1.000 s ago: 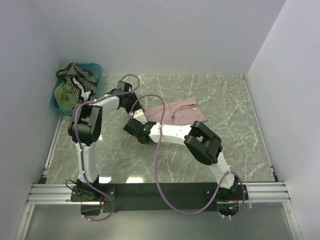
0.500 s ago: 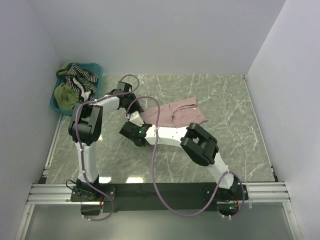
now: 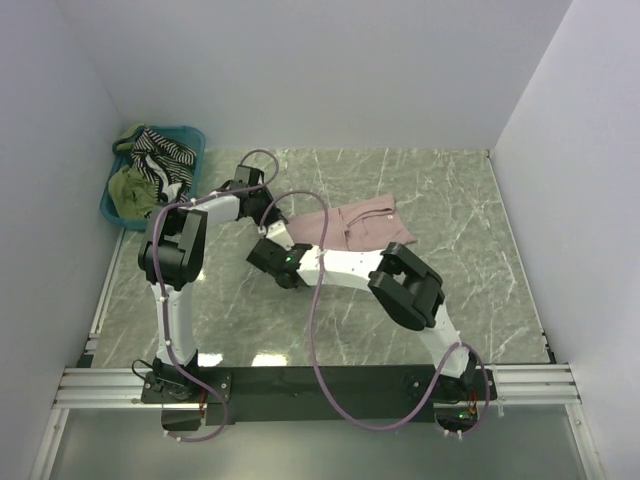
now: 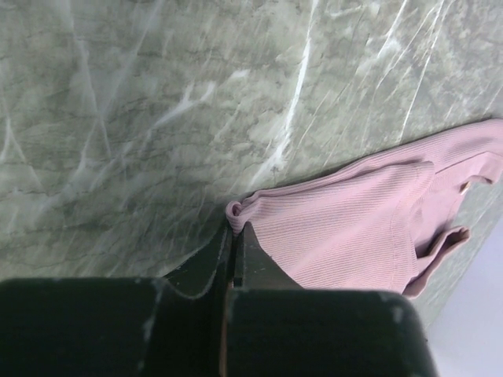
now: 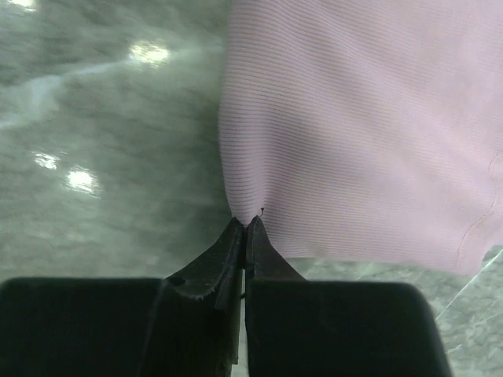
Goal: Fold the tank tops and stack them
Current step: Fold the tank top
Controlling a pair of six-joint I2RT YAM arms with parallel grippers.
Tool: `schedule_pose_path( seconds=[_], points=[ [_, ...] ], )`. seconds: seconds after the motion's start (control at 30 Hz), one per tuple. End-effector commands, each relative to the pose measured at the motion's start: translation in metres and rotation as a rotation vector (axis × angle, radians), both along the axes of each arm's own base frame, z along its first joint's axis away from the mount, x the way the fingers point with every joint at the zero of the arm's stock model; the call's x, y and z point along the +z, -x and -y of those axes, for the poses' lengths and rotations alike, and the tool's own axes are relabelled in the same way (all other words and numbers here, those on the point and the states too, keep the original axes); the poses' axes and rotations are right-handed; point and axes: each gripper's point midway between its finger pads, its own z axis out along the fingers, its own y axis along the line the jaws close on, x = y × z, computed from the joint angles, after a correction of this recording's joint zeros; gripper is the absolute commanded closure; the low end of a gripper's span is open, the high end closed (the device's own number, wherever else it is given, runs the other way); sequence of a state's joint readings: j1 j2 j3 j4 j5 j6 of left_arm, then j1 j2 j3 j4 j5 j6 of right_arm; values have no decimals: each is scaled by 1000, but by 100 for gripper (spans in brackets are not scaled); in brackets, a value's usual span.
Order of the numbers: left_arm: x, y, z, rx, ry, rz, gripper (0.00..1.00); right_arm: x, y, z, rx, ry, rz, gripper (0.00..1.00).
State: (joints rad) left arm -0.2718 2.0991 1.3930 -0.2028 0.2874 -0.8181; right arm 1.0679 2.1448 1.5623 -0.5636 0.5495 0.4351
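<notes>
Pink tank top (image 3: 352, 224) lay mid surface (image 3: 450, 290), toward 12 o'clock; L jaws, R jaws pinched shut on its 9 o'clock edge, prob to fold across; other tops (image 3: 150, 165) in basket (image 3: 192, 131), 10 o'clock.

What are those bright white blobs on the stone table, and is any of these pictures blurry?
Right wrist view: reflected light glares on the polished table, which looks soft, while the pink top shows its ribbing clearly. Top view: a fainter glare patch at the table's near edge, light otherwise even. Left wrist view: no glare; the dark left pincer up close is nearly featureless.
</notes>
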Motion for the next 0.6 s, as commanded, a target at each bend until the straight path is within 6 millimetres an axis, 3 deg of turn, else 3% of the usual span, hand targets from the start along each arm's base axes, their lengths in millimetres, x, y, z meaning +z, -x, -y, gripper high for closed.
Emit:
schedule_pose_path(
  seconds=[0.0,0.13,0.57],
  points=[
    [-10,6,-1,17,-7,-18,99,29,-6,6,-16,-133,-21,100],
    [3,5,-3,50,-1,3,99,32,-8,13,-16,-209,-60,100],
    [18,15,-23,163,-37,19,99,45,6,1,47,-293,-112,100]
  ],
)
